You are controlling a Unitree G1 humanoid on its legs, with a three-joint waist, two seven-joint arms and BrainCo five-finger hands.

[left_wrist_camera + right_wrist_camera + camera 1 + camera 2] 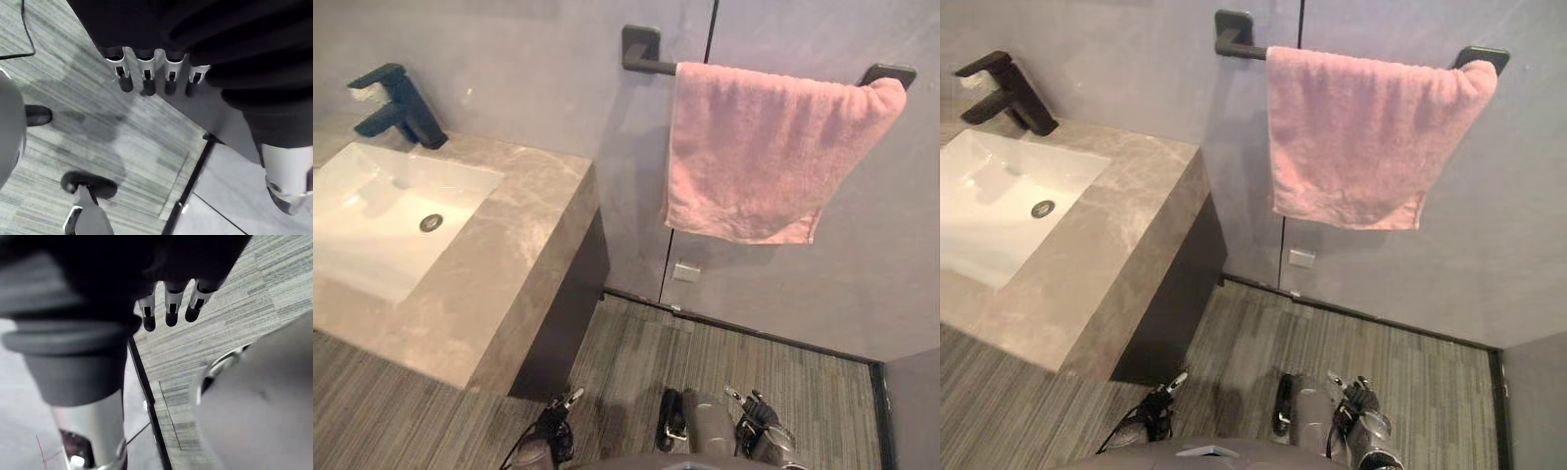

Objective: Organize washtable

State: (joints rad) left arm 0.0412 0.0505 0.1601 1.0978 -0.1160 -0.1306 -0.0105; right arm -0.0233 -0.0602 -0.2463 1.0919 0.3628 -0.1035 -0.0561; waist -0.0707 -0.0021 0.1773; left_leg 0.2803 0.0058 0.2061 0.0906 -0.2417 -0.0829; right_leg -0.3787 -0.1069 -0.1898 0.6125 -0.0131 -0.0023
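Pink towel on the wall bar, both hands down by the floor.

The pink towel (759, 157) hangs folded over a black bar (644, 57) on the grey wall, well apart from the stone counter (514, 250) with its white basin (367, 211) and black tap (403, 104). The left hand (145, 77) hangs over the striped floor (773, 377) with straight fingers, holding nothing. The right hand (170, 309) hangs low too, its fingers seemingly relaxed and empty, though the close view shows little of them.
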